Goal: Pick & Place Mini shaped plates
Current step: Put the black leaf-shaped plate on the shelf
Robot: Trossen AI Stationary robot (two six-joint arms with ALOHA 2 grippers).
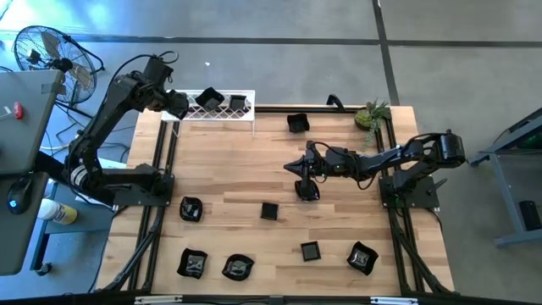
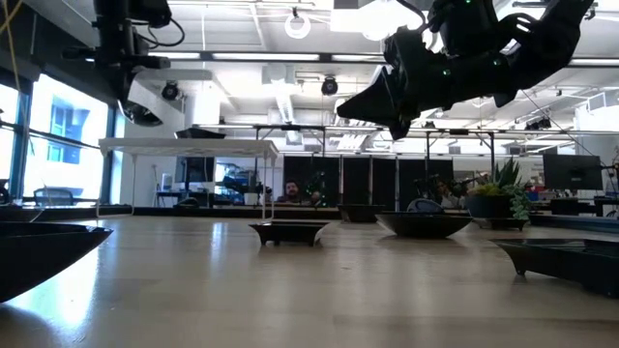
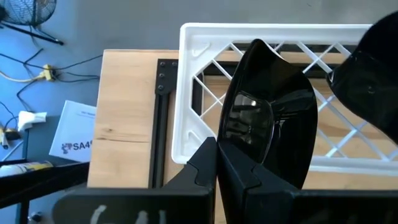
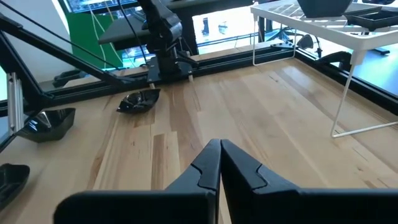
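High view: the mini shaped plates [image 1: 269,211] lie spread over the wooden desk [image 1: 246,174], several along the near edge and one at the far side, and two already sit on the white wire rack [image 1: 218,114] at the far left corner. The left end effector [image 1: 179,105] is at the rack's left end. The right end effector [image 1: 298,166] hangs over the middle of the desk, just beside a plate [image 1: 307,190].

Low view: the plates look shallow, with thin raised rims and small feet. The right end effector [image 2: 389,114] is well above the desk and carries nothing.

Left wrist view: the left end effector [image 3: 216,165] is clenched on the rim of a wavy black plate [image 3: 268,121], which stands tilted over the rack [image 3: 199,93]. The glaze is very shiny, so I judge it slippery, stiff and breakable, and quite light. The best hold seems to be across the thin rim, as here, with firm but not hard pressure.

Right wrist view: the right end effector [image 4: 220,163] has its fingers pressed together, empty, over bare wood.
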